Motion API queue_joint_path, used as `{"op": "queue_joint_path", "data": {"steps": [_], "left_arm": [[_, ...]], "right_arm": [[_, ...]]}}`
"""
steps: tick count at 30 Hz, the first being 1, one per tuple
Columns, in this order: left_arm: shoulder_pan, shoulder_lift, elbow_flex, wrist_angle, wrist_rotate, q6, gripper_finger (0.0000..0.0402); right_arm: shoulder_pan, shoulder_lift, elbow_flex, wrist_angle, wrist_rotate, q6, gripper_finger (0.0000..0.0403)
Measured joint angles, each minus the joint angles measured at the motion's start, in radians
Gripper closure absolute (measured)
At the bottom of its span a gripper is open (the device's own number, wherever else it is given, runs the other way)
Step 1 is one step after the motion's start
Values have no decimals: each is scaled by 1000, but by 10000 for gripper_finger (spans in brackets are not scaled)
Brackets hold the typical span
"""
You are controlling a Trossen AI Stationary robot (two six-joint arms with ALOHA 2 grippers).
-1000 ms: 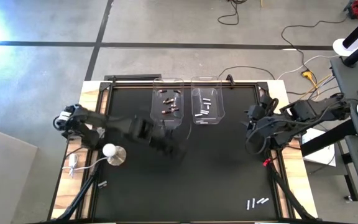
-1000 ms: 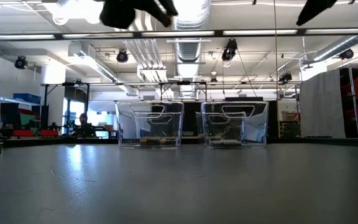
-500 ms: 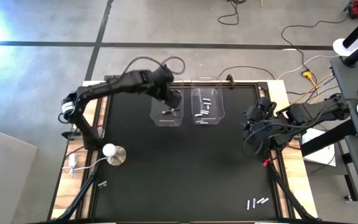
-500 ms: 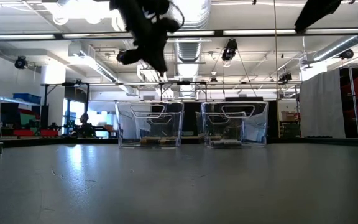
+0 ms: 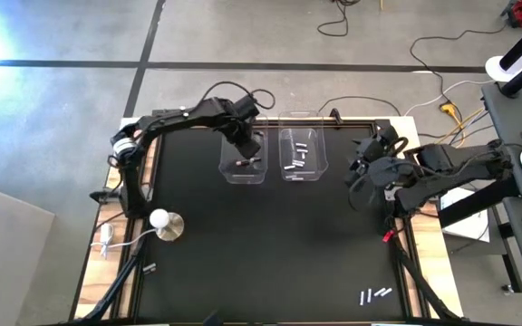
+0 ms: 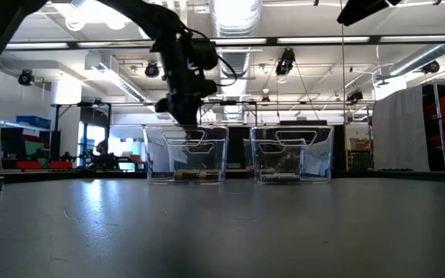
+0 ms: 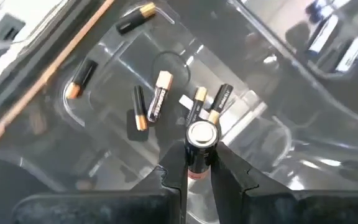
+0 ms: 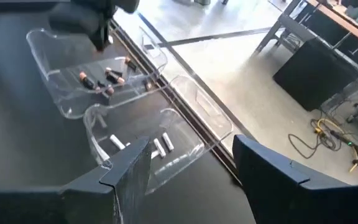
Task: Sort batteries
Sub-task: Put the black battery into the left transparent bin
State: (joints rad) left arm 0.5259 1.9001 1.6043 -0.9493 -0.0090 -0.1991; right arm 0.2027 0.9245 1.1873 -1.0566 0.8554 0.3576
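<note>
My left gripper [image 5: 246, 142] hangs over the left clear bin [image 5: 244, 158] at the table's far edge, shut on a dark battery [image 7: 201, 149]. Several dark, copper-tipped batteries [image 7: 157, 102] lie on that bin's floor. The right clear bin [image 5: 302, 154] holds silvery-white batteries [image 5: 297, 156]. A few silvery batteries [image 5: 374, 294] lie loose near the table's near right corner, and one more [image 5: 149, 268] lies near the left edge. My right gripper [image 8: 191, 158] is open and waits above the table's right side [image 5: 362, 174]. My left gripper pinches the dark battery between its two fingers [image 7: 174, 171], gripping its barrel [image 7: 197, 163] from both sides. The fingers point down from above. The battery lies along the fingers, its silvery end cap [image 7: 202, 133] facing the wrist camera. It is lifted clear over the left bin.
A white round-based knob [image 5: 164, 224] with a cord sits near the table's left edge. A small red object [image 5: 389, 236] lies by the right edge. The black mat [image 5: 270, 244] between the bins and the near edge is bare. Cables run beyond the far edge.
My left arm has swung from the table's left middle toward the far edge, reaching over the left bin, then dropped lower toward it. My right arm has shifted slightly toward the far edge.
</note>
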Motion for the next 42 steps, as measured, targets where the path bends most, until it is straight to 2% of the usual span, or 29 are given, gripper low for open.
{"op": "queue_joint_path", "data": {"steps": [5,11,22,31,35,42], "left_arm": [[-6,48,6,-13,1,125,372],[-1,92,42,-73,-11,205,372],[-5,295,328,-299,-34,400,372],[-4,389,466,-360,-71,476,372],[0,414,474,-367,-83,504,372],[10,417,400,-316,-79,512,372]], "right_arm": [[-56,1,0,25,-92,-9,184],[-83,6,0,27,-103,24,184],[-117,22,0,68,-103,26,184],[-117,23,0,68,-103,52,184],[-117,23,0,68,-104,54,184],[-116,28,-2,67,-104,101,184]]}}
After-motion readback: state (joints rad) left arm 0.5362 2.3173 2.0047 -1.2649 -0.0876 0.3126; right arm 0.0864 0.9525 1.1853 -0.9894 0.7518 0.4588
